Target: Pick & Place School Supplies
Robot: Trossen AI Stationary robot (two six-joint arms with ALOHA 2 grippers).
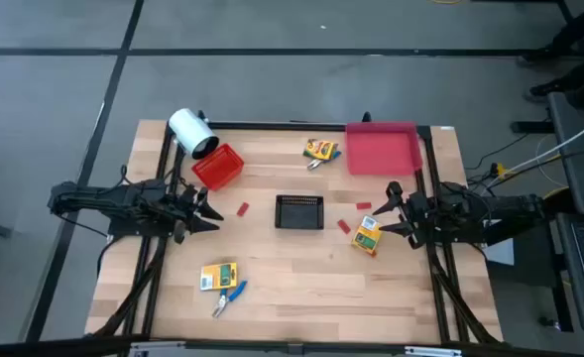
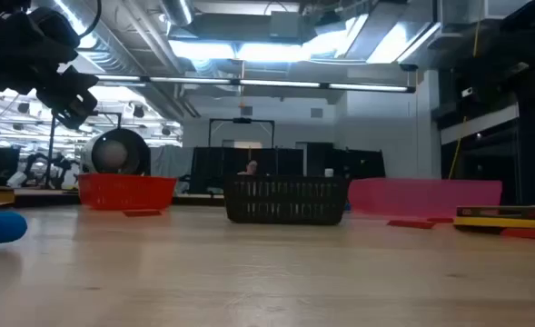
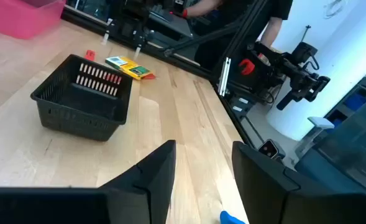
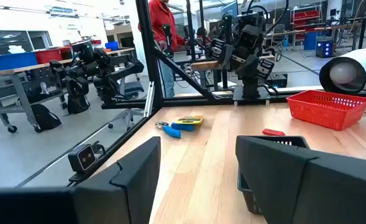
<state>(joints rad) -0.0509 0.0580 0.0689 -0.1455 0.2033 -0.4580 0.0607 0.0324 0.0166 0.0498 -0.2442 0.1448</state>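
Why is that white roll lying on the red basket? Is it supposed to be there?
It does look odd. The white roll lies tipped on its side at the table's far left corner, leaning against the red basket, which sits crooked. Nothing else looks spilled.

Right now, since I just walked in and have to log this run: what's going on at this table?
Nothing is being handled yet. The left gripper hovers open over the table's left side, and the right gripper hovers open on the right, next to a yellow-orange box. Neither holds anything. Another box and a blue-handled tool lie near the front edge, and a third box lies beside the pink tray. The black basket sits mid-table, with small red pieces loose around it.
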